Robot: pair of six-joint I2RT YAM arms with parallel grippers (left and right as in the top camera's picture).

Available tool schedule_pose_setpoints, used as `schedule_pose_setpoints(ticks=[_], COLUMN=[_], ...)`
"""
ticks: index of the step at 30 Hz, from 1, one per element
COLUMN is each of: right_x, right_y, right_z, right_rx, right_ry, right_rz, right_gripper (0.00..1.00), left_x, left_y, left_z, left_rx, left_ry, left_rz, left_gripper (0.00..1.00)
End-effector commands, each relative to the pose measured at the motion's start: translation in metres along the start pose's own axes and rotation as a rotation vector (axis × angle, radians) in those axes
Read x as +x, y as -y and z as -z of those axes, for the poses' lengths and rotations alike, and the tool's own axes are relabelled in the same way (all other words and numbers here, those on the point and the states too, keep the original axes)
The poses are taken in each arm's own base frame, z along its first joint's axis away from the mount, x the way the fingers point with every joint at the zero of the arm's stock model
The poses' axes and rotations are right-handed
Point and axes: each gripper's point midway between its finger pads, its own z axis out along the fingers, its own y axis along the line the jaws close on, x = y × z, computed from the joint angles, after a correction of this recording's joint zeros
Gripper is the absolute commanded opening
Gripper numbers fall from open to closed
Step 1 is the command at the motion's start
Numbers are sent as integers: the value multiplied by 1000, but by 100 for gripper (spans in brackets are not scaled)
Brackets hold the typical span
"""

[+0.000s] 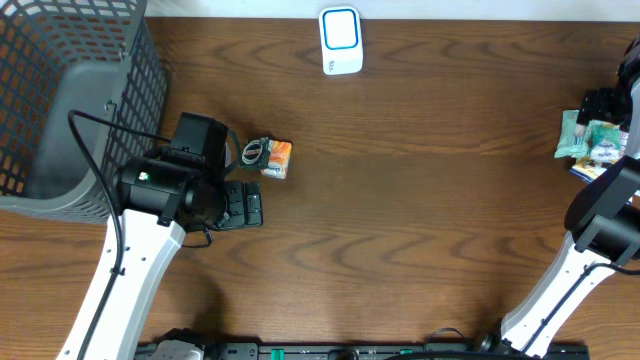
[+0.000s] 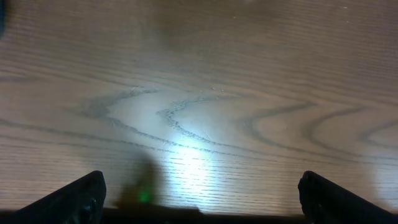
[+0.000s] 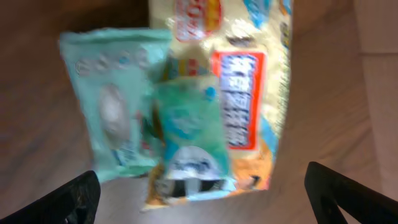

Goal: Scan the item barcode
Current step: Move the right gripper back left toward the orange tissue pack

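Looking down from overhead: wood counter (image 1: 420,180), grey basket (image 1: 70,110) at the far left corner, white scanner (image 1: 341,41) at the far edge, centre. Small orange pack (image 1: 275,158) lies just beside the left arm (image 1: 150,190), well apart from the scanner. Pile of packets (image 1: 590,140) sits at the right edge under the end of the right arm (image 1: 605,215), also well away from the scanner.

Left wrist: left gripper (image 2: 199,199) over bare counter, jaws spread wide, nothing between them; glare and a green dot on the wood.

Right wrist: blurry. Right gripper (image 3: 199,193) above the pile, jaws spread wide, pinching nothing. Two green packets (image 3: 115,118) lie on a yellow pack (image 3: 249,93); no barcode readable.
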Motion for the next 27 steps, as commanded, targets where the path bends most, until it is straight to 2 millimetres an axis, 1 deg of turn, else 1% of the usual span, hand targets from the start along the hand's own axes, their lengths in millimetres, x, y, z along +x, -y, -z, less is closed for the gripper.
schedule_pose_setpoints(ticks=[1,3,4,5,6,7,9,11,13,14,16,18,20,21,22,23,24,25,26,27], right_x=[-7,-11,-12,-13,-14,-16,-18,-17,-12,-9,0,14,27,42,51,60,73,86,98,110], right_y=[-55,-103,-128,-147,-166,-179,-193,-200,-205,-209,-224,-244,-268,-292,-307,-320,-334,-346,-356,-366], right_z=[6,28,45,62,86,110,153,190,213,219,226,229,230,227,224,222,218,214,211,207], right_rx=[-252,-524,-680,-820,-994,-1149,-1403,-1606,-1729,-1758,-1769,-1751,-1711,-1639,-1589,-1539,-1476,-1412,-1352,-1287], right_ry=[29,57,67,76,93,114,153,182,180,172,125,50,10,-23,-39,-54,-80,-114,-146,-173], right_rz=[17,30,38,45,52,60,83,116,143,154,168,182,227,278,312,344,381,404,417,433], right_gripper=[99,99,99,99,99,99,99,99,99,99,99,99,99,99,97,89,75,67,63,63], left_x=[1,0,1,1,1,0,1,1,0,1,1,0,1,0,1,0,0,0,1,1], left_y=[0,0,0,0,0,0,0,0,0,0,0,0,0,0,0,0,0,0,0,0], left_z=[0,0,0,0,0,0,0,0,0,0,0,0,0,0,0,0,0,0,0,0], left_rx=[6,6,6,6,6,6,6,6,6,6,6,6,6,6,6,6,6,6,6,6], left_ry=[-6,-5,-6,-6,-6,-5,-6,-6,-5,-6,-6,-5,-6,-5,-6,-5,-5,-5,-6,-6], left_rz=[13,13,13,13,13,13,13,13,13,13,13,13,13,13,13,13,13,12,13,13], left_gripper=[98,98,98,98,98,98,98,98,98,98,97,98,97,98,98,98,98,98,98,98])
